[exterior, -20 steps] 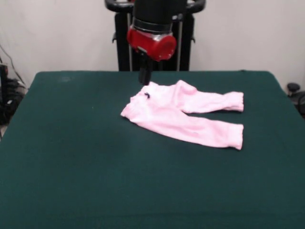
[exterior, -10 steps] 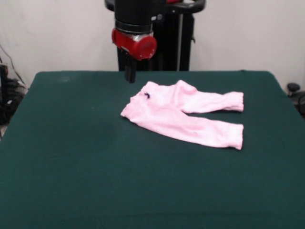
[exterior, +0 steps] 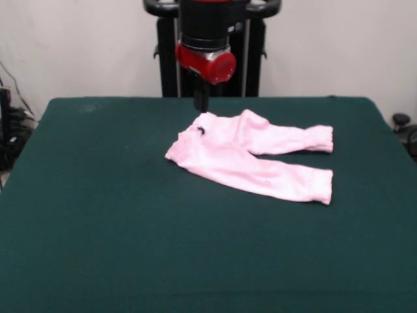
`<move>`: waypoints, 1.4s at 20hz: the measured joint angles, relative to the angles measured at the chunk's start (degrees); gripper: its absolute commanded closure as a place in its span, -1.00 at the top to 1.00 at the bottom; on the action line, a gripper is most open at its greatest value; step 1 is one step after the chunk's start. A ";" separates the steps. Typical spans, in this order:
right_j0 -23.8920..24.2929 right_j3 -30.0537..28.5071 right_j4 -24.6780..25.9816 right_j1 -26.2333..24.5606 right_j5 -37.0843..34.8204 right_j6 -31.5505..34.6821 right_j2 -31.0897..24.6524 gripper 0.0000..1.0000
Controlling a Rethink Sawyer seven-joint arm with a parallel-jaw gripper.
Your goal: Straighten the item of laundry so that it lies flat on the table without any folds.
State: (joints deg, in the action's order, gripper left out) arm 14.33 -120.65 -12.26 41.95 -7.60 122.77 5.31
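The pale pink baby trousers (exterior: 251, 156) lie on the dark green table (exterior: 98, 215), right of centre toward the far side. The waistband with its tiny dark bow (exterior: 201, 130) points left and both legs stretch right, cuffs at the right. A bump of cloth stands up at the top of the far leg. My gripper (exterior: 201, 104) hangs from the red and black arm just above and behind the waistband, apart from the cloth and holding nothing.
The robot's black pedestal (exterior: 251, 59) stands behind the far table edge. Dark cables and gear (exterior: 10, 130) sit off the table's left side, and a dark object (exterior: 402, 124) sits off its right side.
The gripper swung left and up away from the waistband half a second ago, then came back right to hang near the waistband again. The trousers have not moved.
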 measured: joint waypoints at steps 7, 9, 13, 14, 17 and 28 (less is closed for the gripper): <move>-5.19 -1.19 -0.30 -0.14 1.93 0.00 -0.01 -1.00; -8.30 -1.18 -1.36 -0.99 2.67 0.00 0.01 -1.00; -12.60 -1.15 -4.18 -2.89 3.29 0.00 0.32 -1.00; -13.49 -1.15 -4.83 -3.27 3.30 0.00 0.45 -1.00; -18.24 -1.00 -8.52 -4.94 3.31 0.00 1.74 -1.00; -26.85 2.90 -17.20 -15.03 4.63 0.00 4.78 -1.00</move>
State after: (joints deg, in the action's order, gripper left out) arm -12.53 -117.76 -29.46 26.92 -2.97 122.77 10.09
